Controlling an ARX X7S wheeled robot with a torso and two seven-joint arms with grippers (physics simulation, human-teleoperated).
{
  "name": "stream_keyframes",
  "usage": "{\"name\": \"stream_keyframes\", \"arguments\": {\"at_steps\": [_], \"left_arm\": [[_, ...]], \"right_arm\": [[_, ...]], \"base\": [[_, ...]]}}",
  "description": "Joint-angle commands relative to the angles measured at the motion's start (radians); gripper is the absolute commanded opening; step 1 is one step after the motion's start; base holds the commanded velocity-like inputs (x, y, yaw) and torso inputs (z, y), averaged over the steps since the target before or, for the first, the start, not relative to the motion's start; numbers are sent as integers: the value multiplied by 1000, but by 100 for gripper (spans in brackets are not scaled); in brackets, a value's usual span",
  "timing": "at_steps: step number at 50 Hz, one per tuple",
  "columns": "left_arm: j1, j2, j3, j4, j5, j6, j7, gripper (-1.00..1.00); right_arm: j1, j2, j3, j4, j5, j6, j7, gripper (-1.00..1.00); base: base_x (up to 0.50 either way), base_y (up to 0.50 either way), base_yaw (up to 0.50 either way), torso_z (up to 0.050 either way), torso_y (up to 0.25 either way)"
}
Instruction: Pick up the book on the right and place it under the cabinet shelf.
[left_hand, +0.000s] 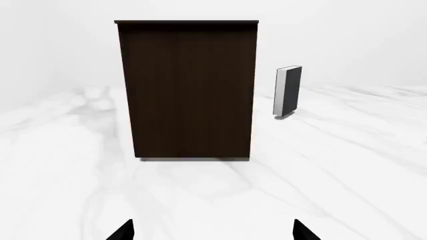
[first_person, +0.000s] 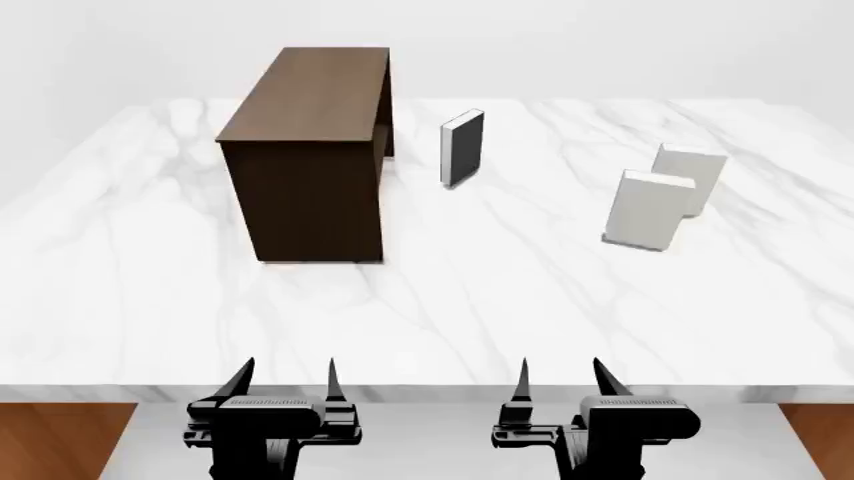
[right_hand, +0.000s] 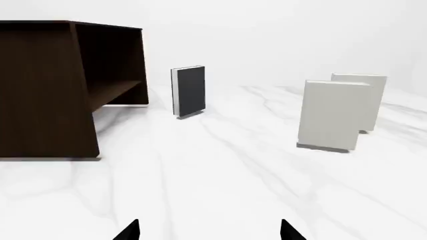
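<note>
Three books stand upright on the marble table (first_person: 441, 300): one dark book (first_person: 462, 148) at 12 o'clock, beside the single cabinet shelf (first_person: 314, 160) at 11, and two white books at 2, the near white book (first_person: 650, 209) overlapping the far white book (first_person: 689, 178), the rightmost. Both the left gripper (first_person: 284, 378) and right gripper (first_person: 563, 376) hang apart, empty, at the near edge.

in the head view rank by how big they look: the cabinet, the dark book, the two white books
1. cabinet shelf, by far the largest.
2. nearer white book.
3. farther white book, partly hidden behind the nearer one and farther off, so they may match.
4. dark book, seen at an angle, so unsure.
</note>
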Motion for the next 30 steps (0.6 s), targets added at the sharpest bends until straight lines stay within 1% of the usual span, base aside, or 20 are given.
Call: {"name": "stream_keyframes", "arguments": {"at_steps": [1,4,7,10,13,17,22,30], "left_arm": [[2,-16,16,26,-24,-16,-14,100],[-4,-39,28,181,-36,-142,-18,100],[-27,-55,24,313,-62,-274,-21,100],[-68,-68,17,430,-89,-404,-27,100],[-109,-80,19,505,-103,-497,-32,100],[-169,-88,17,579,-124,-599,-41,100],[-251,-103,13,611,-139,-687,-52,100],[-443,-123,-11,663,-190,-892,-56,100]], "right_arm": [[-3,18,-21,-34,10,23,19,100],[2,41,-29,-224,27,207,23,100],[32,60,-28,-367,38,350,26,100],[84,70,-9,-474,67,482,31,100],[139,79,2,-535,80,579,44,100],[199,98,-10,-589,75,671,54,100],[291,121,-13,-644,79,781,59,100],[493,157,-12,-698,95,976,51,100]], "base": [[0,0,0,0,0],[0,0,0,0,0],[0,0,0,0,0],[0,0,0,0,0],[0,0,0,0,0],[0,0,0,0,0],[0,0,0,0,0],[0,0,0,0,0]]}}
